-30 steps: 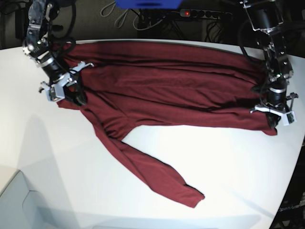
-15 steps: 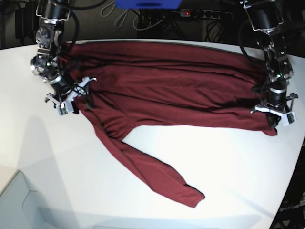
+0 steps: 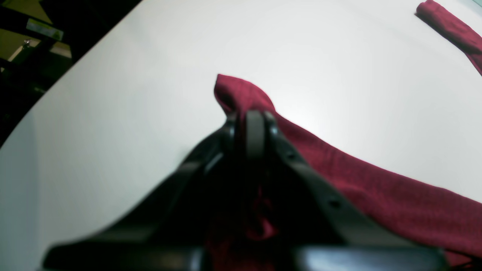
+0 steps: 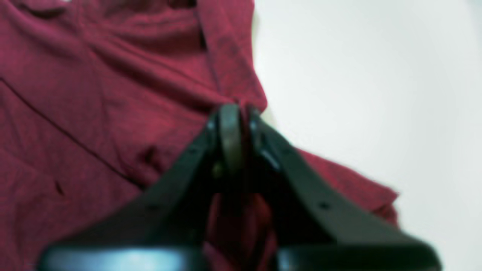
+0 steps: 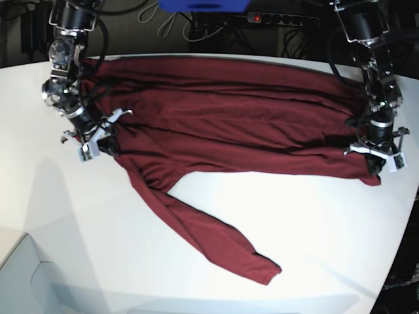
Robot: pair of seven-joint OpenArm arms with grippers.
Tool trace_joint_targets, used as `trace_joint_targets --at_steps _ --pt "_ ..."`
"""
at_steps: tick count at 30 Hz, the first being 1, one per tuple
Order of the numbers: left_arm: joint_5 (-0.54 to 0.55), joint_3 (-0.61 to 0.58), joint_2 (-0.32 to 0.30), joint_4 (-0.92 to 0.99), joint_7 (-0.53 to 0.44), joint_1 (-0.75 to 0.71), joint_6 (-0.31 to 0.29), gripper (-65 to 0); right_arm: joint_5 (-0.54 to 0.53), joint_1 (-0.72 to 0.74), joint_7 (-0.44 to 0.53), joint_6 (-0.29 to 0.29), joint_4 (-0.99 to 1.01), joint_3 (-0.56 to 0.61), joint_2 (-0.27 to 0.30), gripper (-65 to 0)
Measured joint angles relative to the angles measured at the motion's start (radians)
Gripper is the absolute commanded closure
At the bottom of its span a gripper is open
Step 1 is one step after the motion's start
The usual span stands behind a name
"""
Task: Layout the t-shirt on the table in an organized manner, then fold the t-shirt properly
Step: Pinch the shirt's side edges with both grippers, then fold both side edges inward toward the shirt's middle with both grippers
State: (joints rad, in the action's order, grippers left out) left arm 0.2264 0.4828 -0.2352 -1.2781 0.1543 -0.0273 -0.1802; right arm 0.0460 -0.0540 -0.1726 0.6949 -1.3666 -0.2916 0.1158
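Left fingers: black fingers (image 3: 256, 128) of the left gripper (image 5: 374, 159) pressed together, pinching a fold of the dark red soft fabric t-shirt (image 5: 222, 118); cloth bunched between the jaws in the left wrist view, a small peak of fabric poking out just past the tips.
Right fingers: black fingers (image 4: 229, 128) of the right gripper (image 5: 98, 140) pressed together on a pinch of the same shirt at its edge; red cloth gathered below the tips in the right wrist view, which is blurred.
Shirt body: stretched as a long wrinkled band between the two sets of fingers, lying on the large smooth white table (image 5: 314, 229).
Loose part: one long strip of the shirt trails from just beside the right fingers, slanting toward the left fingers' side, to a free end well apart from both.
Table near left fingers: bare white surface beyond the tips; the strip's free end shows far off at that view's upper corner.
Table near right fingers: bare white to one side of the tips, creased red cloth to the other.
Behind: dark cables (image 5: 216, 26) past the table's far edge.
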Motion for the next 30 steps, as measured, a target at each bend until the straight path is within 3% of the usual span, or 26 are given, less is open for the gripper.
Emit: trace_joint_targets --at_steps 12,16,30 --pt "0.005 0.0 -0.003 -0.005 0.0 0.0 0.0 -0.1 -0.008 -0.153 0.005 -0.001 -0.245 -0.041 -0.003 0.0" --pt "0.007 0.0 0.0 -0.019 0.006 -0.021 0.0 -0.1 -0.004 -0.218 0.001 0.0 -0.304 -0.04 -0.037 0.0" --pt "0.015 0.007 -0.002 -0.115 0.002 -0.151 0.001 -0.1 -0.008 -0.288 0.008 0.004 -0.335 -0.091 -0.039 0.0"
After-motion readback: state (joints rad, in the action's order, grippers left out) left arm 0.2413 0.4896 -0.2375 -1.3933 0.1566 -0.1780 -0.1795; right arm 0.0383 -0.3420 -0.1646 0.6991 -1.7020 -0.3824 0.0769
